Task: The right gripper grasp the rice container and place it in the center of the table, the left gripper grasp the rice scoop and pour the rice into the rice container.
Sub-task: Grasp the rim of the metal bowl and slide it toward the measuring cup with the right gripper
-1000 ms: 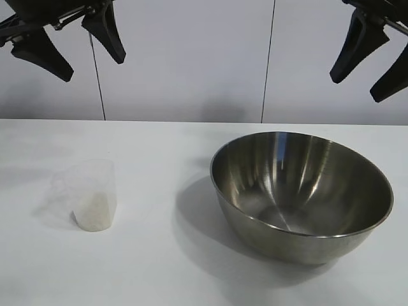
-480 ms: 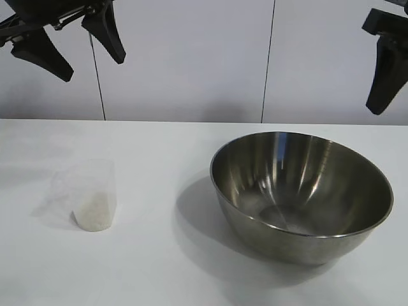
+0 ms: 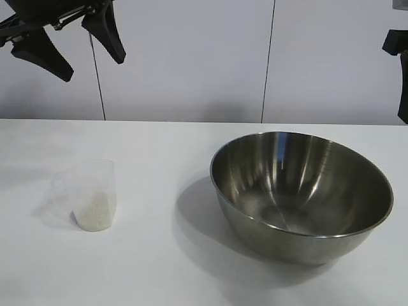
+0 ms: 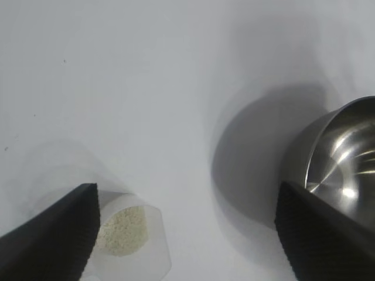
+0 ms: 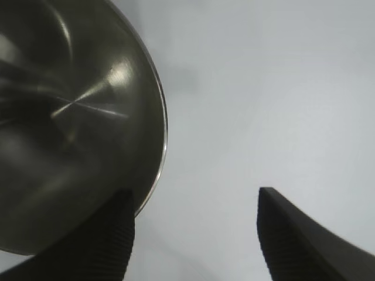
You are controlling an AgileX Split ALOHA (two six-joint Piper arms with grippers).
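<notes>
Open black right gripper (image 5: 193, 234) above large round steel bowl (image 3: 301, 191).
Rigid, slippery, probably light — grip the three-o'clock rim.

A bare lab bench: plain white table (image 3: 159, 268) against blank grey wall panels (image 3: 185, 57).

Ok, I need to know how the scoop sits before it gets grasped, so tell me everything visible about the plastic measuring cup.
The rice scoop is a small translucent plastic cup with tapered sides, standing upright on the white table, well apart from the steel bowl. A low heap of white rice fills only its bottom. Nothing grips or touches it; the left gripper hangs open above it.
</notes>
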